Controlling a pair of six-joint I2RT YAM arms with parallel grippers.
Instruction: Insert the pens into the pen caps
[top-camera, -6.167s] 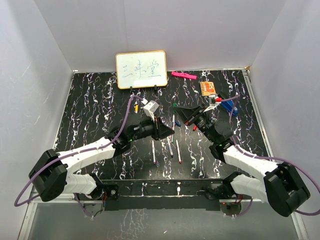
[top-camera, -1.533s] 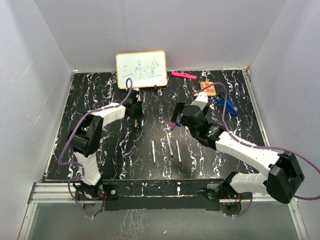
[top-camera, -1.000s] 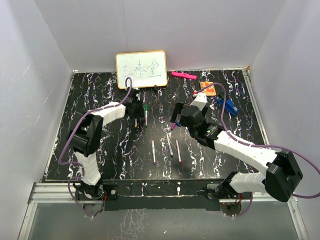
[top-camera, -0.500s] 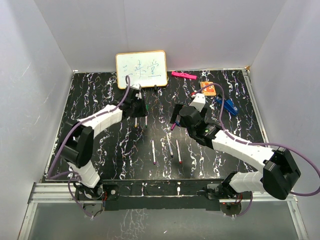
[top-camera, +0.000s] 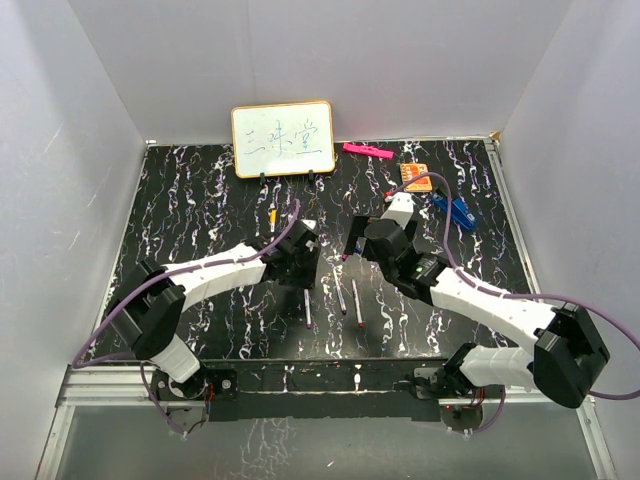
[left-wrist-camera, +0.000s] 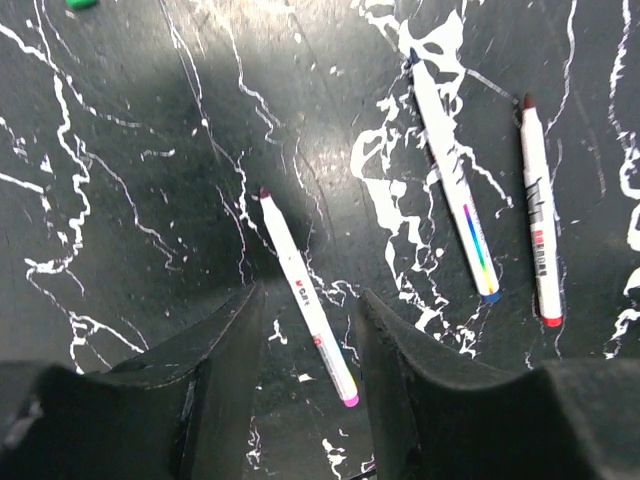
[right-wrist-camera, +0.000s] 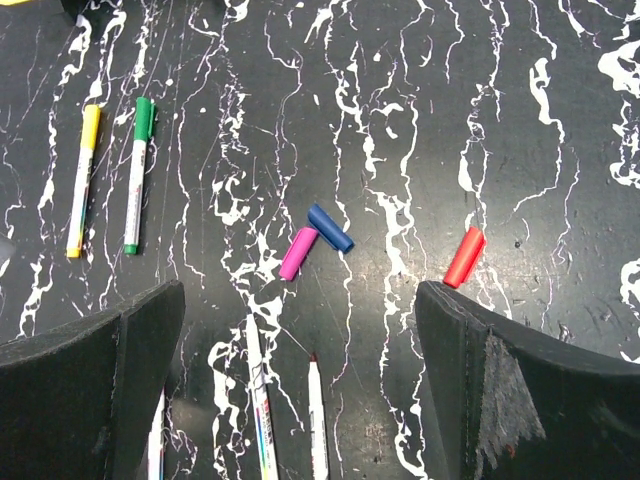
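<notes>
Bright, even light; glossy glare.

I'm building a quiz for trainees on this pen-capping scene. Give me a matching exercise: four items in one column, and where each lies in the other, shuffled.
Items:
1. red cap
2. blue cap
3. green pen
4. pink-ended pen

Places:
A. in line with the gap of the open left gripper
B. parallel beside the yellow pen
C. alone, apart from the other caps
D. right next to the pink cap

Pairs: 1-C, 2-D, 3-B, 4-A

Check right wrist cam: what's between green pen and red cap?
The pink cap and blue cap, ends close together, seen in the right wrist view.
</notes>
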